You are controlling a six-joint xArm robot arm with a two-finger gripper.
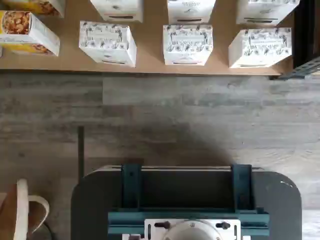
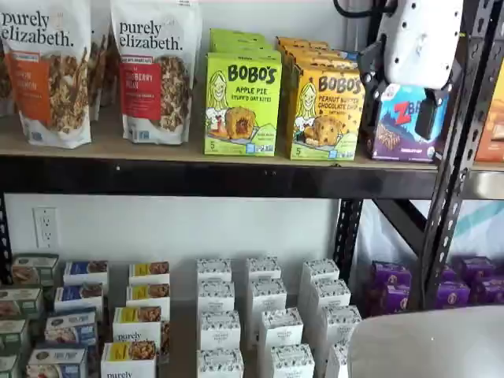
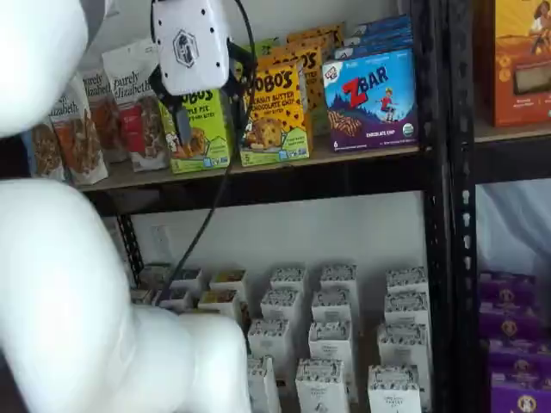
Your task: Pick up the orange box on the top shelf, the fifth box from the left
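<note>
Because the two shelf views disagree about it, the side on which the gripper [image 2: 399,94] hangs from the orange box [image 2: 324,114] has to be judged, not read off. In a shelf view it covers the Zbar box [image 2: 409,126], right of the orange box. In a shelf view its body [image 3: 191,43] sits over the green box [image 3: 200,129], left of the orange box. That mismatch suggests the gripper is well out in front of the orange box, apart from it and at about its height or a little above. If so, the coming move is mostly a reach inward toward the orange box.

The orange box stands upright on the top shelf [image 2: 118,150], long axis vertical, front face outward. The green box is just beside it on one side and the Zbar box on the other. There is only one arm, so no choice of arm arises.

The black fingers stand apart, one either side of the white body, with nothing between them.

Both fingertips are partly masked by the body and dark against the packaging, so their exact spread is hard to make out. More orange cartons stand behind the orange box, but how many is cut off. The wrist view misses the orange box entirely: it shows white cartons [image 1: 187,45], floor [image 1: 150,110] and the dark mount [image 1: 185,200].
</note>
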